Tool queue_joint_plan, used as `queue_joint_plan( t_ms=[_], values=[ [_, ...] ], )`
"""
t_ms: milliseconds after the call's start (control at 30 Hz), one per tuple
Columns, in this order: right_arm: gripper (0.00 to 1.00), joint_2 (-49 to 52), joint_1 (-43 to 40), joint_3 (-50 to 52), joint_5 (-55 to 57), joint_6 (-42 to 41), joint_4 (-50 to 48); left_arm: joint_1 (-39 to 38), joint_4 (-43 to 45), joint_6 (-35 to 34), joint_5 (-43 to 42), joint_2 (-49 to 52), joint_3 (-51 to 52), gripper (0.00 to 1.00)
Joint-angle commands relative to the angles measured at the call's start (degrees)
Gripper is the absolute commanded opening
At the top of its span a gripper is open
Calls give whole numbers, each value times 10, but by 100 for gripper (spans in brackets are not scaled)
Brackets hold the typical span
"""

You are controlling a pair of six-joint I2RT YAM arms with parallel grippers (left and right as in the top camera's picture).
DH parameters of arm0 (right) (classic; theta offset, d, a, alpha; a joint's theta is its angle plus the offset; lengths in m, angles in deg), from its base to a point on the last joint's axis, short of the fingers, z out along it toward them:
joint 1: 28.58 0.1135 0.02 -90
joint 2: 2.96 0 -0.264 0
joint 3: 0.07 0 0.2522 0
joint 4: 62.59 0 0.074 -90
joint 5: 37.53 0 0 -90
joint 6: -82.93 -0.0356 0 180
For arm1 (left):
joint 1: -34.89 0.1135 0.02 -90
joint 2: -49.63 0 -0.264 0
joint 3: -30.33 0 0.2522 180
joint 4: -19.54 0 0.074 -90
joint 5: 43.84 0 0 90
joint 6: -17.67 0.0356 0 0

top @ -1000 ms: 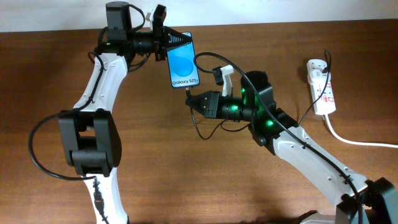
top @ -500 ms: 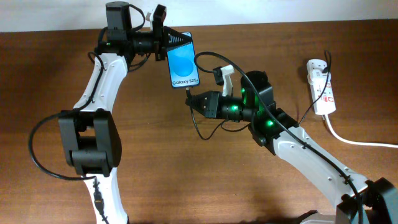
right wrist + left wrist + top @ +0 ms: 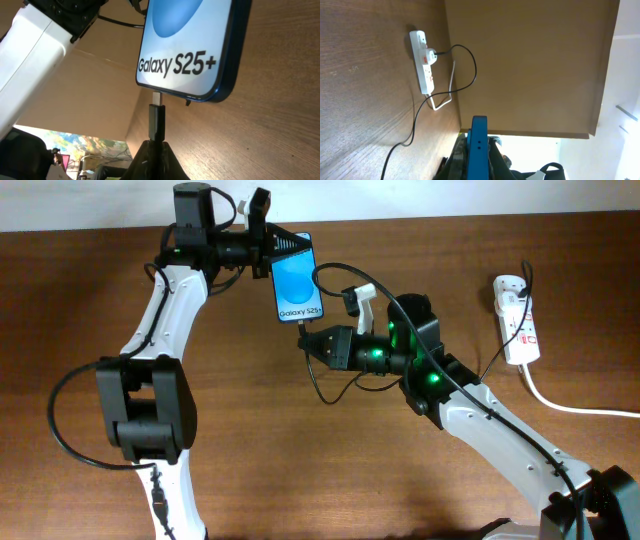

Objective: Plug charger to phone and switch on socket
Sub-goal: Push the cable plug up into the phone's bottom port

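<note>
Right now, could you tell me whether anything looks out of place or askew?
Nothing is spilled or damaged. Bare metal of the charger plug shows below the lower edge of the phone, so it seems not fully seated.

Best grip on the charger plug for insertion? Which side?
Pinch the black plug body behind its metal tip, coming at the phone's lower edge along the plug's long axis. The right gripper holds it so; the tip is free and meets that edge.
</note>
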Motion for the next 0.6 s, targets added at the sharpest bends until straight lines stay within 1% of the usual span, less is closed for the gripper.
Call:
queue_joint_plan(
  t_ms=[0,233,567],
  values=[
    [4,-13,-2,-3,4,-2,-10,-5,2,4,-36,3,-1,0],
    [4,-14,-3,-3,-1,-3,7,-4,2,5,-33,3,-1,0],
    [4,-14,-14,-3,-12,-5,6,-4,3,5,-34,3,-1,0]
  ],
)
